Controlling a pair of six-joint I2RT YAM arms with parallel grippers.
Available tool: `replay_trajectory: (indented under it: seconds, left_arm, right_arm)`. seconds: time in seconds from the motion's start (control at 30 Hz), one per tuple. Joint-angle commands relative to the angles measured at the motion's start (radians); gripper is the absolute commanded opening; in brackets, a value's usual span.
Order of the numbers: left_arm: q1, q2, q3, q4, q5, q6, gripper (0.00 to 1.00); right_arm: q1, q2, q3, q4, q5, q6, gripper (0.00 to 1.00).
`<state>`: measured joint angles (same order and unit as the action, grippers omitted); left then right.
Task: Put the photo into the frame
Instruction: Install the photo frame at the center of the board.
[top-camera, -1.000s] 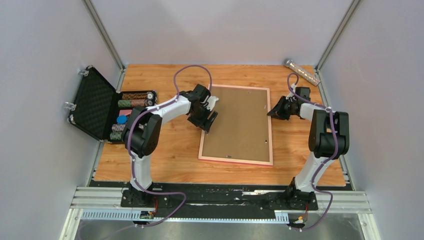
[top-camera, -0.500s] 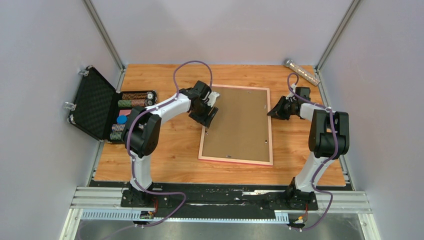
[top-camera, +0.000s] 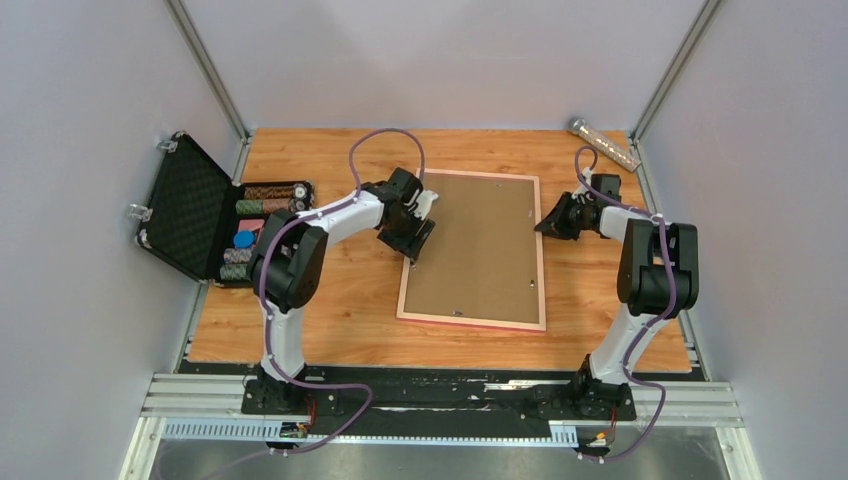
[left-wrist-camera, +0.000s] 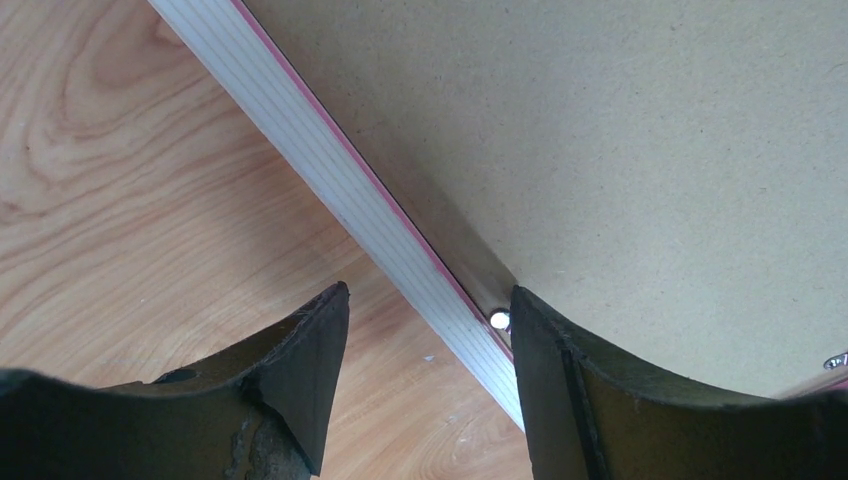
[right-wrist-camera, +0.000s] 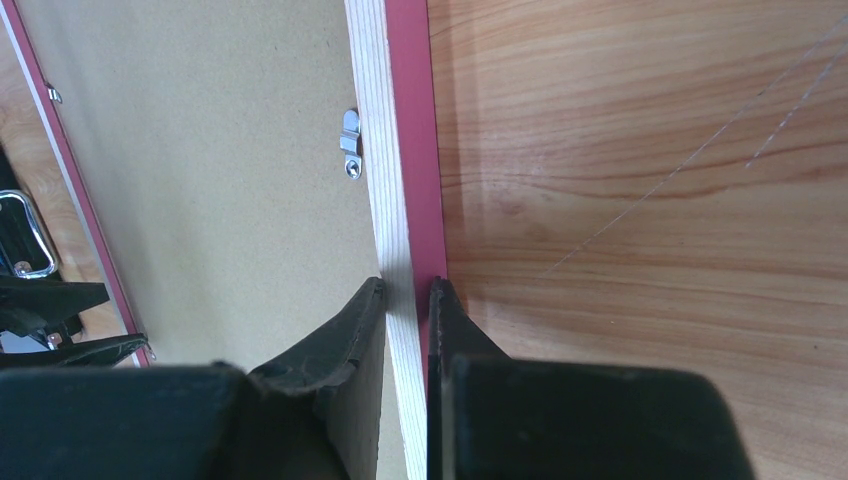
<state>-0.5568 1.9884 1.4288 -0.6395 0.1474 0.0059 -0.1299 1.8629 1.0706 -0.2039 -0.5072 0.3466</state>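
Centre of the overhead view: the frame (top-camera: 470, 321) lies face down on the table (top-camera: 330, 300), its long axis running top to bottom, with the brown backing board (top-camera: 478, 245) filling it. My right gripper (right-wrist-camera: 407, 290) is clamped on the right-hand rail. My left gripper (left-wrist-camera: 428, 300), the nearer arm to the left rail, has its jaws apart astride that rail, with a small metal tab (left-wrist-camera: 499, 320) just beside its inner finger. I judge the next move depends on that straddle. The photo is out of sight, and I cannot tell whether it lies under the board. No writing is legible.
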Motion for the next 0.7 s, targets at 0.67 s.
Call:
replay_trajectory:
  seconds: [0.67]
  left_arm:
    - [-0.004, -0.063, -0.133, 0.033, 0.009, 0.037, 0.6]
  right_arm:
    - [-0.01, 0.022, 0.019, 0.037, 0.007, 0.014, 0.0]
